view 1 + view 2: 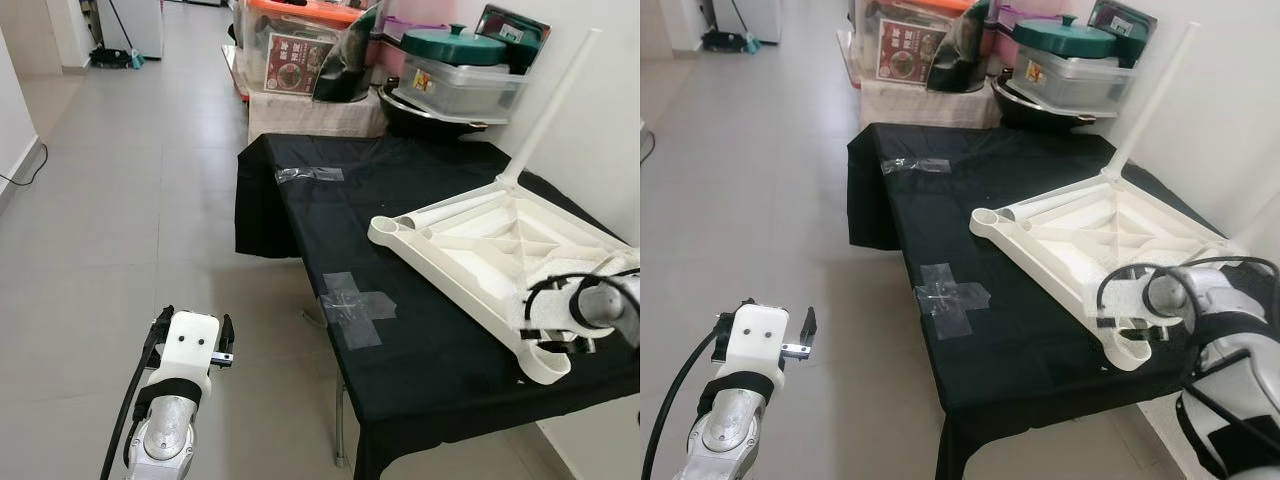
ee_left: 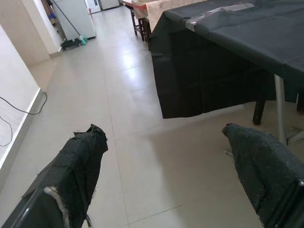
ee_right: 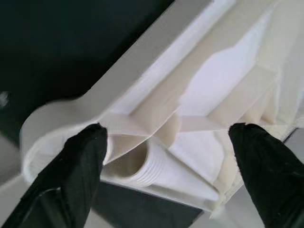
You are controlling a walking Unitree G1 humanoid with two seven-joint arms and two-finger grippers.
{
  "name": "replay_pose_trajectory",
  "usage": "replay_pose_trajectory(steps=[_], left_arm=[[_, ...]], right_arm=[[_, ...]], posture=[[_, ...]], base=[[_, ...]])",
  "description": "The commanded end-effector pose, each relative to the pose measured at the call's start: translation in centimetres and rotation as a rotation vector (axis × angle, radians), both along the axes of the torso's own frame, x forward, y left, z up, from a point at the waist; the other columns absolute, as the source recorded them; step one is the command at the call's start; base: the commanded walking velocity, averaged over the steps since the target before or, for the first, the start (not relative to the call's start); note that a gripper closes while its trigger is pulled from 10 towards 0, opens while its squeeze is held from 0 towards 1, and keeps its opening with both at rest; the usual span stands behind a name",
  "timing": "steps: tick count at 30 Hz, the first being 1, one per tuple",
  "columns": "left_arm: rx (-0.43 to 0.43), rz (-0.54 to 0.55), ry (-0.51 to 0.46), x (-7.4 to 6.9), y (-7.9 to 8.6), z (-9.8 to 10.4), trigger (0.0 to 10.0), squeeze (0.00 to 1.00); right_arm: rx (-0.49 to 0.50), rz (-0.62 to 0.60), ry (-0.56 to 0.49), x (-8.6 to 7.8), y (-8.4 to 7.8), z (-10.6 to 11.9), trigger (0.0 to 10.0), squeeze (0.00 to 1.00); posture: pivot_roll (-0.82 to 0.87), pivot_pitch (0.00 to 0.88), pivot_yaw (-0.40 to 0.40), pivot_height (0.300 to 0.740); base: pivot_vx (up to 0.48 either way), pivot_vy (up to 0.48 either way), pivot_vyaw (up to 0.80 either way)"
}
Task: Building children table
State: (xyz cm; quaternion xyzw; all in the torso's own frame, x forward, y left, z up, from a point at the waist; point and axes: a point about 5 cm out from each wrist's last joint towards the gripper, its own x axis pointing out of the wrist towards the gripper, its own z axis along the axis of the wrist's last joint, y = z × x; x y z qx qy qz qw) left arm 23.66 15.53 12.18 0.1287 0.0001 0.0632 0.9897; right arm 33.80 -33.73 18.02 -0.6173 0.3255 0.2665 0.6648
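An upside-down white plastic table top [image 1: 500,250] lies on the black-clothed table [image 1: 330,220]. One white leg [image 1: 555,100] stands upright in its far corner. A second leg [image 1: 450,212] lies flat inside the top. My right gripper [image 1: 1130,325] hovers at the near corner socket [image 1: 1127,350], open, its fingers [image 3: 80,161] straddling the ribbed underside and a ridged tube end [image 3: 147,164]. My left gripper [image 1: 193,330] hangs open over the floor, left of the table, holding nothing.
Grey tape marks the cloth: a cross [image 1: 355,305] near the front and a strip [image 1: 310,174] further back. Stacked boxes and pots [image 1: 450,70] crowd the far end. A wall runs along the right. Tiled floor [image 1: 130,200] stretches to the left.
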Motion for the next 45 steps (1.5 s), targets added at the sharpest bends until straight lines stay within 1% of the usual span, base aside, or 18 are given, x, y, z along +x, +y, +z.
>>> replay_pose_trajectory(steps=[1,2,5,8,10,11,12,14,17,18,20,22,23,25,26,30,34,45], left_arm=[[0.006,-0.012,0.019,-0.1,-0.2,-0.5,10.0,0.00],[0.006,-0.013,0.014,0.0,-0.2,-0.4,10.0,0.00],[0.008,-0.014,0.012,0.0,-0.2,-0.4,10.0,0.00],[0.014,-0.017,0.001,0.1,-0.2,-0.2,10.0,0.00],[0.014,-0.017,0.001,0.1,-0.2,-0.2,10.0,0.00],[0.015,-0.018,0.000,0.1,-0.3,-0.2,10.0,0.00],[0.018,-0.023,-0.004,0.1,-0.4,-0.1,10.0,0.00],[0.026,-0.035,-0.010,0.2,-0.5,0.0,10.0,0.00],[0.029,-0.039,-0.012,0.2,-0.6,0.1,10.0,0.00],[0.023,-0.046,-0.018,0.2,-0.6,0.2,10.0,0.00],[0.023,-0.046,-0.018,0.2,-0.6,0.2,10.0,0.00],[0.014,-0.057,-0.027,0.3,-0.4,0.4,10.0,0.00],[0.014,-0.057,-0.027,0.3,-0.4,0.4,10.0,0.00],[0.011,-0.063,-0.032,0.5,-0.2,0.6,10.0,0.00],[0.014,-0.067,-0.035,0.6,-0.2,0.6,10.0,0.00],[0.016,-0.071,-0.038,0.7,-0.2,0.7,10.0,0.00],[0.018,-0.071,-0.040,0.8,-0.1,0.7,10.0,0.00],[0.015,-0.077,-0.046,1.0,0.0,0.9,10.0,0.00]], right_arm=[[0.101,-0.016,-0.088,0.7,0.5,1.4,10.0,1.00],[0.204,-0.028,-0.172,1.5,1.5,1.9,10.0,1.00],[0.283,-0.030,-0.246,2.2,2.4,2.4,10.0,1.00],[0.594,-0.055,-0.464,4.2,6.1,3.4,10.0,1.00],[0.594,-0.055,-0.464,4.2,6.1,3.4,10.0,1.00],[0.648,-0.059,-0.496,4.5,6.7,3.4,10.0,0.90],[0.810,-0.074,-0.554,4.9,8.5,3.2,10.0,0.01],[1.087,-0.114,-0.620,5.4,12.1,2.3,10.0,0.00],[1.163,-0.130,-0.633,5.4,13.3,2.0,10.0,0.00],[1.230,-0.142,-0.642,5.2,14.9,1.5,10.0,0.00],[1.230,-0.142,-0.642,5.2,14.9,1.5,10.0,0.00],[1.396,-0.137,-0.670,3.2,20.1,0.7,10.0,0.00],[1.396,-0.137,-0.670,3.2,20.1,0.7,10.0,0.00],[1.459,-0.098,-0.657,1.2,23.3,0.2,10.0,0.00],[1.455,-0.072,-0.640,0.7,23.9,-0.1,10.0,0.00],[1.474,-0.094,-0.602,0.6,24.4,-0.5,10.0,0.00],[1.498,-0.184,-0.634,1.3,23.7,0.2,10.0,0.00],[1.487,-0.278,-0.667,1.0,23.2,1.1,10.0,0.00]], posture=[[0.06,0.000,-0.159,0.740],[0.06,0.000,-0.158,0.740],[0.06,0.000,-0.156,0.740],[0.08,0.000,-0.160,0.740],[0.08,0.000,-0.160,0.740],[0.08,0.000,-0.160,0.740],[0.09,0.000,-0.168,0.740],[0.10,0.000,-0.169,0.740],[0.10,0.000,-0.169,0.740],[0.11,0.000,-0.165,0.740],[0.11,0.000,-0.165,0.740],[0.11,0.000,-0.143,0.740],[0.11,0.000,-0.143,0.740],[0.10,0.000,-0.138,0.740],[0.10,0.000,-0.136,0.740],[0.11,0.000,-0.136,0.740],[0.11,0.000,-0.137,0.740],[0.10,0.000,-0.135,0.740]], base=[[0.000,0.000,0.00],[0.000,0.000,0.00],[0.000,0.000,0.00],[0.000,0.000,0.00],[0.000,0.000,0.00],[0.000,0.000,0.00],[0.000,0.000,0.00],[0.000,0.000,0.00],[0.000,0.000,0.00],[0.000,0.000,0.00],[0.000,0.000,0.00],[0.000,-0.457,0.00],[0.000,-0.472,0.00],[0.000,-0.472,0.40],[0.000,-0.472,0.80],[0.000,-0.472,0.80],[0.000,-0.472,0.80],[0.000,-0.472,0.00]])
